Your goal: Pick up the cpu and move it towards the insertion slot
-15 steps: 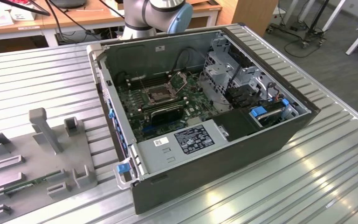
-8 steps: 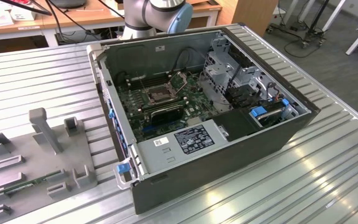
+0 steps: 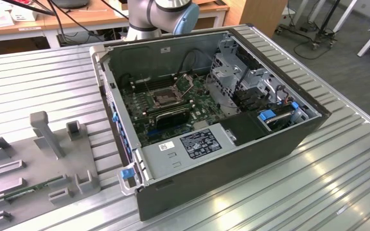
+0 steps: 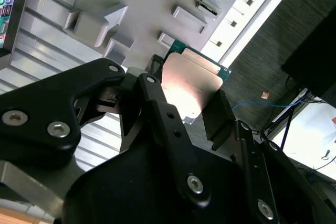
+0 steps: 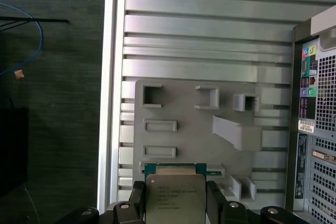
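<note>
In both wrist views my gripper (image 5: pixel 176 207) is shut on the cpu (image 5: pixel 175 195), a flat square chip with a pale metal top and a green edge. One black finger (image 5: pixel 137 203) presses on each of two opposite sides. The second wrist view shows the cpu (image 4: pixel 189 85) between the fingers (image 4: pixel 152 98), held well above the grey tray (image 4: pixel 147 3). The insertion slot (image 3: pixel 165 98), a square socket with a shiny frame and dark centre, sits on the green board inside the open computer case (image 3: pixel 236 159). The arm (image 3: pixel 159 14) rises behind the case.
The grey plastic tray (image 3: pixel 31 163) with rectangular recesses and upright posts lies on the ribbed metal table (image 3: pixel 300 192), at the exterior view's left of the case. A thin green memory stick (image 3: pixel 34 188) rests in it. The table edge and dark floor (image 5: pixel 52 103) lie beyond the tray.
</note>
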